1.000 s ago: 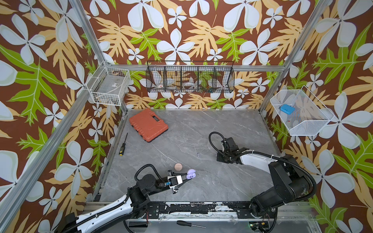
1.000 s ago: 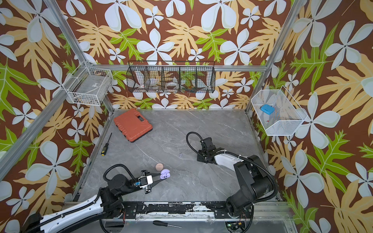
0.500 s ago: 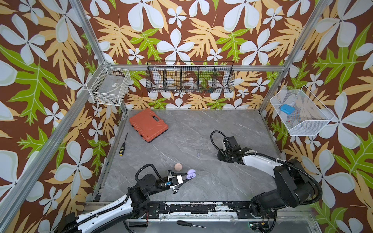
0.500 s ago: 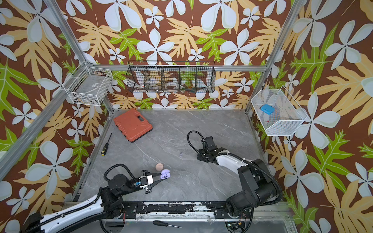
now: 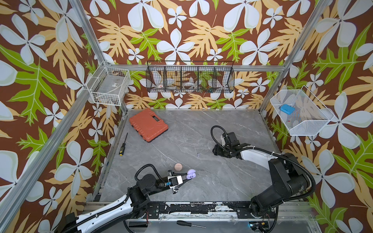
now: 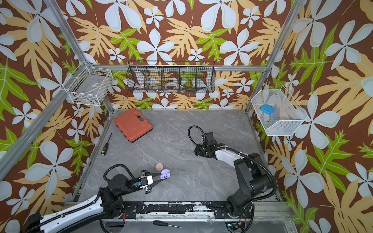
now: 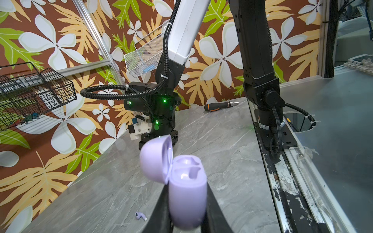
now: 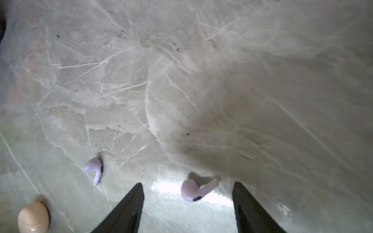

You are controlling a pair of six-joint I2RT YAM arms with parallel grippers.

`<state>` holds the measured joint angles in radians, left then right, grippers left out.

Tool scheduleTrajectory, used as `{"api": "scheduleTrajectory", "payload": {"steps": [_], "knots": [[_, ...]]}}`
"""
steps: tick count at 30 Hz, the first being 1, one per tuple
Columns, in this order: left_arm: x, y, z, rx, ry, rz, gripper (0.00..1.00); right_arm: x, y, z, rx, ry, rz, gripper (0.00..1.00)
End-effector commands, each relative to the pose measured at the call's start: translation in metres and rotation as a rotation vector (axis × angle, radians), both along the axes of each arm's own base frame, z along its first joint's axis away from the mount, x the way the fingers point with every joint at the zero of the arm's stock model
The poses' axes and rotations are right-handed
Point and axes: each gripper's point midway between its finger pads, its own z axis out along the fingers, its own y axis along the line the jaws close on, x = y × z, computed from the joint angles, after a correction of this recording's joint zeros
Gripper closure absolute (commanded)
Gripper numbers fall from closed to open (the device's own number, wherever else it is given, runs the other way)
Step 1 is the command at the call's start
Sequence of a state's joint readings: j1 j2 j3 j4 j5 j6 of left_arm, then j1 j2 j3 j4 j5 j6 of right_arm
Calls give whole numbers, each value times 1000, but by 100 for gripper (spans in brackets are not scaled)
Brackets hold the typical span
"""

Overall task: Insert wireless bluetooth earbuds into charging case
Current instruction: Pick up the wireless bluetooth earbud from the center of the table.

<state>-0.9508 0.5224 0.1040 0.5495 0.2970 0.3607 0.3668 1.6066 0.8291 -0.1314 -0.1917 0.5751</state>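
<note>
Now that the right fingers (image 8: 187, 184), shut 1 second ago, stand apart, 1 pale lavender earbud (image 8: 192, 190) lies flat on the tabletop (image 8: 201, 80) between them, touching neither. Since the arm has hardly shifted in that second, I judge the opening as either a letting-go or the set-up for a fresh pinch. The pictures do not settle which, but the earbud is not held now. A 2nd lavender earbud (image 8: 94, 170) lies on its side just outside the gap. In a top view this 2nd lavender earbud (image 5: 198, 155) sits on the bare tabletop, left of the right arm's wrist. Nearer and further left sits a closed pink case (image 5: 178, 166), untouched.

The left fingers (image 7: 186, 184) are clenched on the lavender case (image 7: 187, 197), as they were 1 second ago. They hold it upright close to the near edge, left of centre, just right of the pink case. Its lid (image 7: 156, 159) is swung open and both sockets look empty, so 0 earbuds are in yet. The open case is well apart from the right fingers. The next move therefore calls for a clean pinch on a small, smooth piece, then a carry leftward and nearward. A flat-lying earbud may skid out as the fingers close.
</note>
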Motion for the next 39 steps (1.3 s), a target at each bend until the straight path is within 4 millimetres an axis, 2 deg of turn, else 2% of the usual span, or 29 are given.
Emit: {"api": "scheduleTrajectory", "payload": {"steps": [1,7,13,39], "knots": [[-2,0,9,-23,-22,-12,100,13,10,8,46,-49,19,32],[-3,0,10,-26,-22,-17,100,22,11,8,48,-76,9,33],[-5,0,12,-32,-27,-21,100,20,12,1,52,-60,10,35],[-6,0,12,-31,-29,-29,100,-8,11,-15,94,19,4,40]]}}
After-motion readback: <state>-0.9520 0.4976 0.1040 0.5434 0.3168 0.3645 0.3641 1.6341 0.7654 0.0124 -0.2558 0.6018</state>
